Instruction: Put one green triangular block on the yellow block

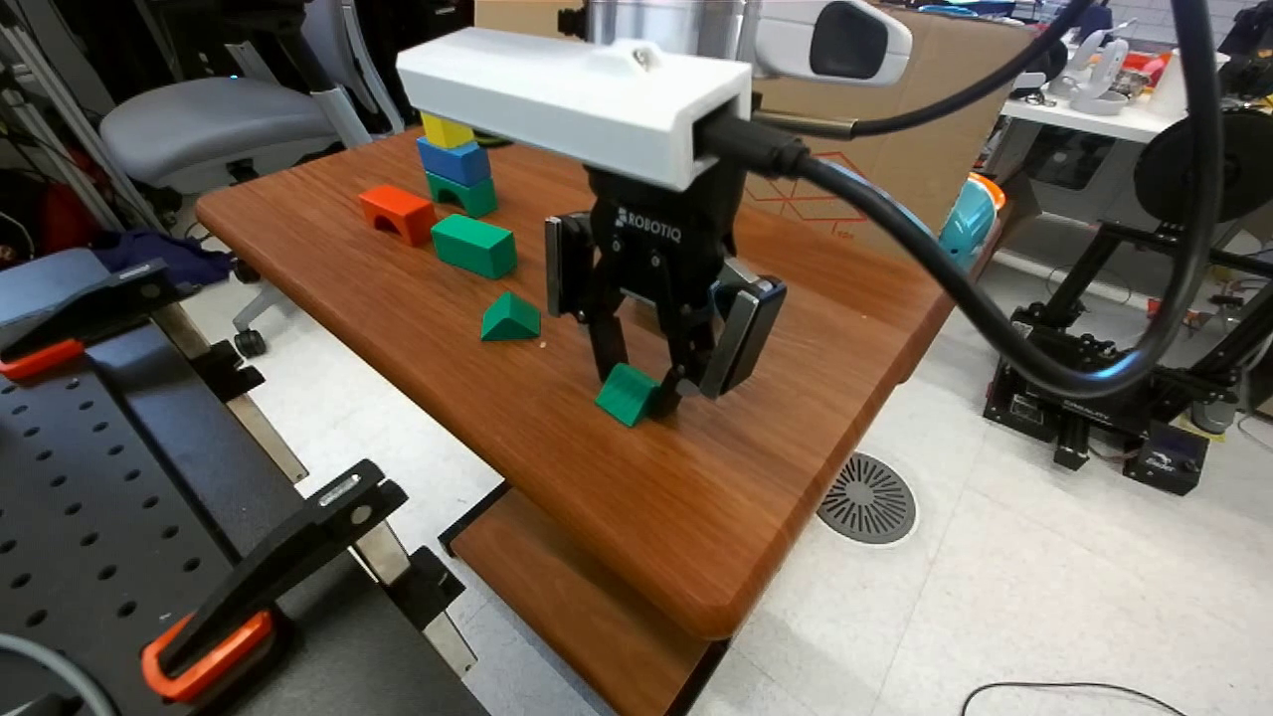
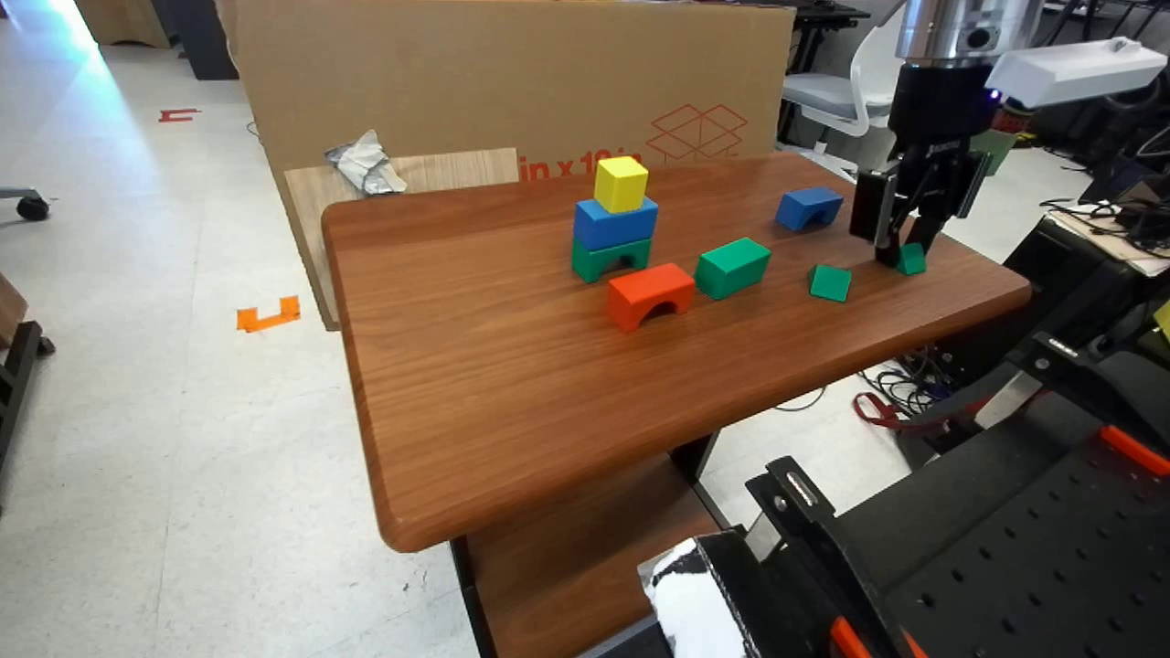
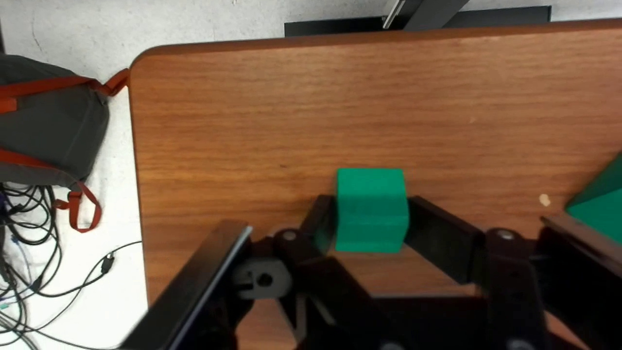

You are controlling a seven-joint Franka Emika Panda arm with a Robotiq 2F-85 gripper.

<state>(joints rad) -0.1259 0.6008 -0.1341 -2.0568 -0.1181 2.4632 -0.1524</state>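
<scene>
The Robotiq gripper (image 1: pixel 637 388) points down over one end of the wooden table (image 1: pixel 736 497), its fingertips (image 3: pixel 442 238) pressed against two opposite sides of a green triangular block (image 3: pixel 372 209), so that it grips the block. The block's ridge runs from one fingertip to the other. It is low over the wood; whether it touches the tabletop I cannot tell. A second green triangular block (image 1: pixel 511 320) rests on the table near the gripper, apart from the fingers, and shows partly at the edge of the wrist view.

Farther from the gripper, beyond that second block, lies a green rectangular block (image 2: pixel 731 268), then an orange-red arch block (image 2: pixel 649 291). Well apart from the gripper, near the orange-red arch block, stands a stack: a green arch block (image 2: pixel 590 262) at the bottom, a blue rectangular block (image 2: pixel 614 226) on it, and the yellow block (image 2: pixel 621 185) on top. In an exterior view a blue arch block (image 2: pixel 809 208) stands closer to the gripper than the stack does. Past the table end nearest the gripper, a gray backpack (image 3: pixel 53 124) with red straps lies on the floor.
</scene>
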